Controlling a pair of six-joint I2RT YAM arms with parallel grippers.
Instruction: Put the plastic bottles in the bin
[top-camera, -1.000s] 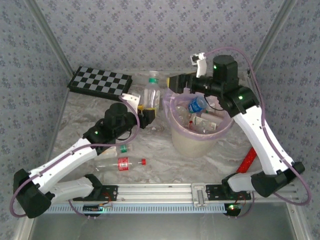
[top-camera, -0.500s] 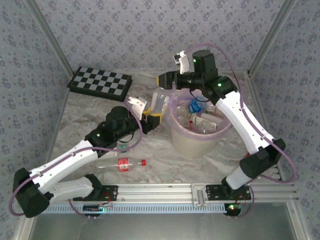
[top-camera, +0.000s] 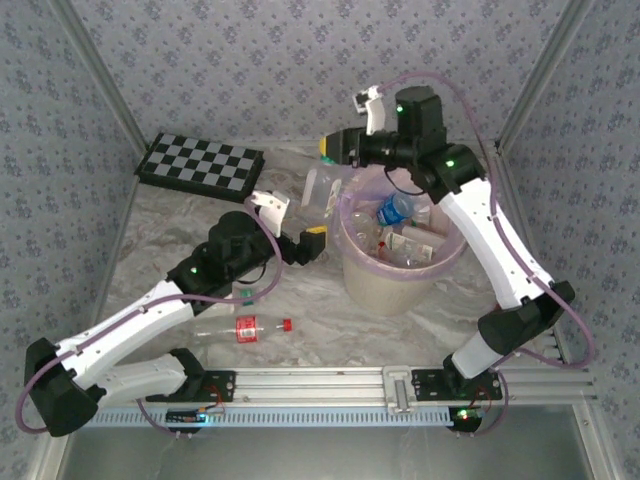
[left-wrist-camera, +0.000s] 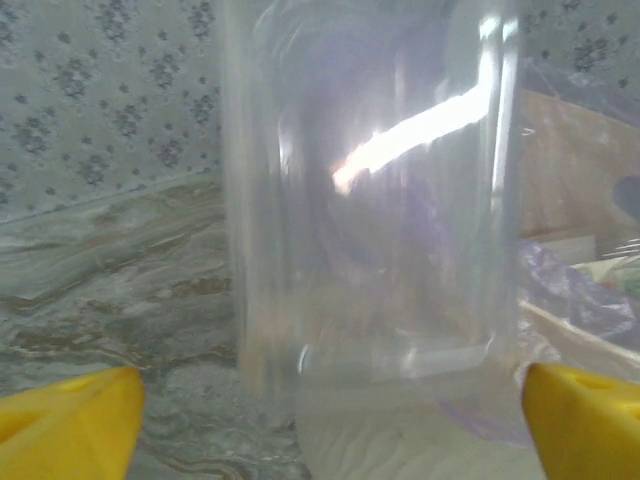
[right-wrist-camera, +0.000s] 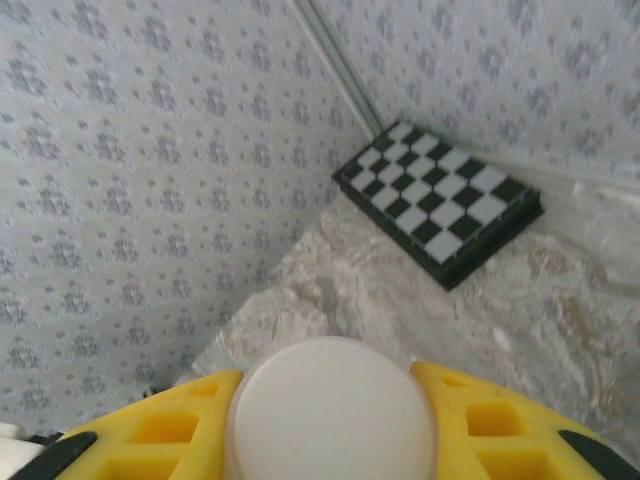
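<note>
Our right hand (top-camera: 332, 150) is pinched on the pale cap (right-wrist-camera: 330, 412) of a large clear bottle (top-camera: 322, 192), held roughly upright just beside the left rim of the bin (top-camera: 385, 285) and outside it. Our left hand (top-camera: 294, 224) stands wide, its yellow fingertips (left-wrist-camera: 70, 420) apart from the bottle's walls on either side. We cannot tell whether the bottle's base touches the worktop (top-camera: 330, 320). Several bottles (top-camera: 392, 210) lie inside the bin's pink liner. A red-labelled bottle (top-camera: 243, 328) lies on its side near our left arm, well apart from the bin. A chequered board (top-camera: 200, 163) sits at the far left.
</note>
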